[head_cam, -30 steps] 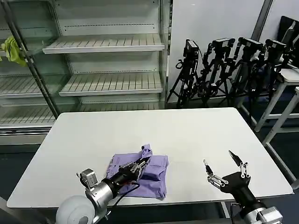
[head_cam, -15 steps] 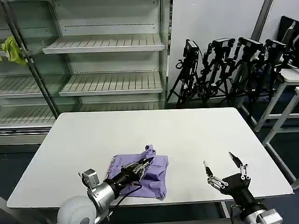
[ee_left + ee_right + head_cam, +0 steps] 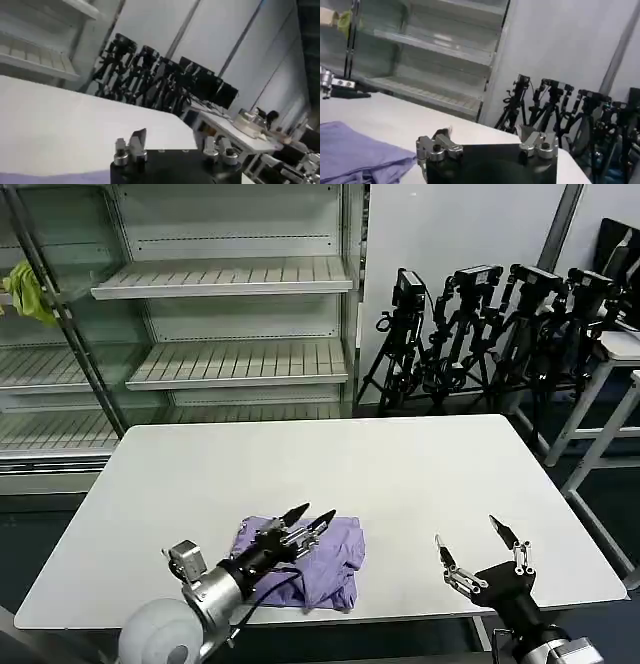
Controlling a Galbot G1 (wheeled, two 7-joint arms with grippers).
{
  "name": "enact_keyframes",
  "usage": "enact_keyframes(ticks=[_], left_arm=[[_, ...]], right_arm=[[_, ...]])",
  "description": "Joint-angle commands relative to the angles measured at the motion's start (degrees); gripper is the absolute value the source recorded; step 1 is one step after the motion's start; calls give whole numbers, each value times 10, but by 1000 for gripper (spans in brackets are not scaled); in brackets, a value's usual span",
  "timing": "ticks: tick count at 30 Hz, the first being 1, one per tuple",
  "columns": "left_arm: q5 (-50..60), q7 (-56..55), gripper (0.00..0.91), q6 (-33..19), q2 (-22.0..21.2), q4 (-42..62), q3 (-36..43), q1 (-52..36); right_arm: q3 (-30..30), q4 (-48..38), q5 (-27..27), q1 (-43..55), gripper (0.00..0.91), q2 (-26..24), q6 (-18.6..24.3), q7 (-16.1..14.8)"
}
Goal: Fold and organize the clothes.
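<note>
The lavender T-shirt (image 3: pixel 305 562) lies as a compact folded bundle near the front edge of the white desk (image 3: pixel 330 464), toward the robot's left. Judging by its small, roughly square shape, the folding looks mostly done; what may remain is smoothing the rumpled near edge and setting the bundle in a tidy place. The left gripper (image 3: pixel 308 517) hovers well above the far edge of the shirt with its jaws parted and nothing between them. The right gripper (image 3: pixel 470 539) waits over bare desk well apart from the shirt, jaws spread wide and empty.

The cartoon print cannot be made out, so which side faces up is unclear. The near part of the bundle is partly covered by the left arm in the head view, and the layers underneath are hidden. In the right wrist view the shirt (image 3: pixel 360 152) is cut off at the frame's edge. The left jaws do not touch the fabric.
</note>
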Motion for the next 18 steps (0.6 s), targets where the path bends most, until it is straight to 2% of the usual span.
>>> enact_keyframes(ticks=[1, 5, 7, 18], left_arm=[[21, -9, 907, -11, 80, 28, -118, 50], [27, -10, 907, -11, 75, 54, -139, 86], [37, -9, 907, -12, 59, 67, -138, 93], [64, 0, 907, -16, 20, 93, -129, 115]], right_arm=[[5, 4, 15, 17, 907, -24, -1, 2], [2, 3, 37, 50, 907, -37, -3, 4], [-1, 1, 46, 64, 907, -40, -3, 5], [-5, 6, 63, 86, 907, -50, -3, 5]])
